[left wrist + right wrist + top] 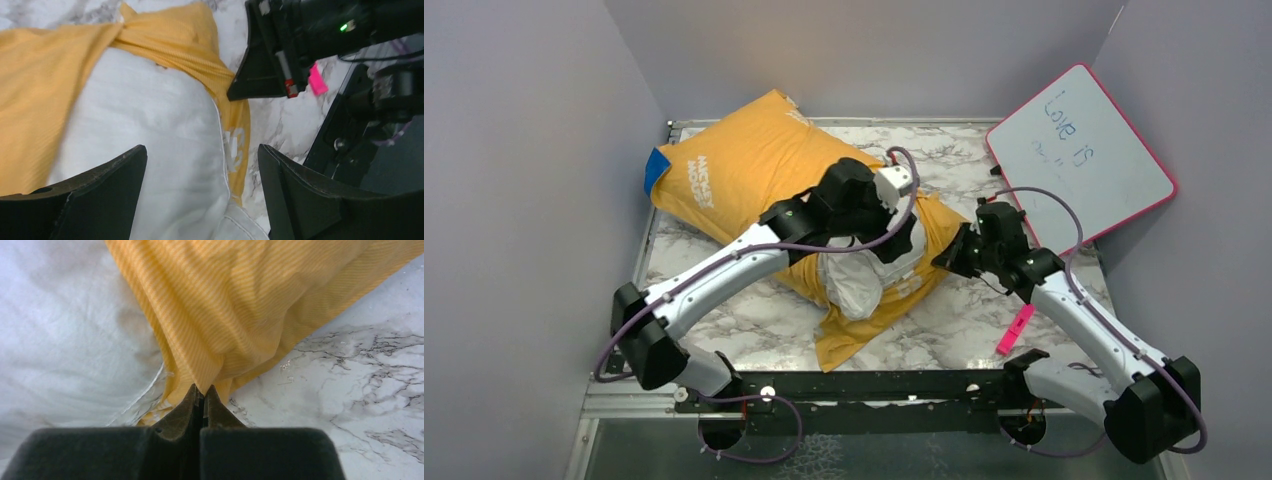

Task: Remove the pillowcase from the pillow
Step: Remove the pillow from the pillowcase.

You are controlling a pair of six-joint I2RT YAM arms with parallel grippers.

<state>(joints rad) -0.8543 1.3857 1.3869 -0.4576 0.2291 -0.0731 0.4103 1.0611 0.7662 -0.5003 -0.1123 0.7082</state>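
Pillowcase: orange face up, lying diagonally across the table, bunched back at its near end, where the white pillow bulged out through the opening. Left gripper: jaws wide apart, empty, poised over the exposed pillow; right gripper: jaws closed tight on a pinch of pillowcase edge just beside the pillow. Risks, as judged: the thin fabric might slip from the right pinch under a pull, or the left might close on cloth together with pillow, so the two would drag along as one.
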